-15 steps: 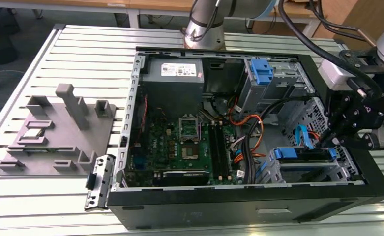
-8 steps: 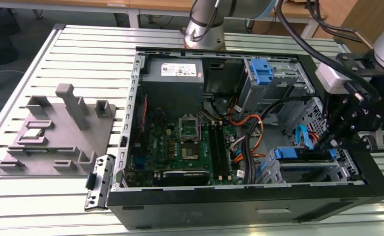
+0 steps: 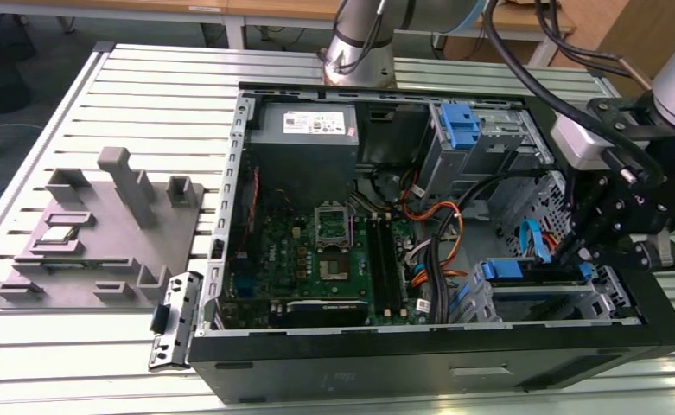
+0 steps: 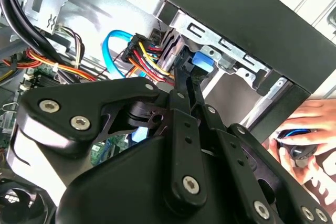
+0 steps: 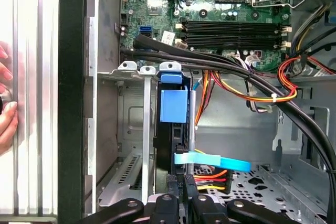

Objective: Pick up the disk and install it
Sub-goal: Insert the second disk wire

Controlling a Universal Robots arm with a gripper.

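The disk (image 5: pixel 172 124) stands on edge in the drive cage (image 5: pixel 134 129) at the case's corner, its blue plastic rail (image 5: pixel 173 104) facing the first wrist view. In the exterior view the disk (image 3: pixel 531 282) sits in the cage at the exterior view's right, near the front. My gripper (image 5: pixel 182 192) reaches down onto its end with the fingers close together on it. The second wrist view shows the fingers (image 4: pixel 181 85) meeting at the blue rail (image 4: pixel 202 61). In the exterior view the gripper (image 3: pixel 579 258) hangs just above the cage.
The open computer case (image 3: pixel 406 363) lies on a slatted table. Inside are the motherboard (image 3: pixel 314 251), a grey power-supply box (image 3: pixel 305 123), a blue latch piece (image 3: pixel 458 125) and cable bundles (image 5: pixel 252 85). A grey fixture (image 3: pixel 95 233) lies at the exterior view's left. A person's hand (image 4: pixel 302 129) is beside the case.
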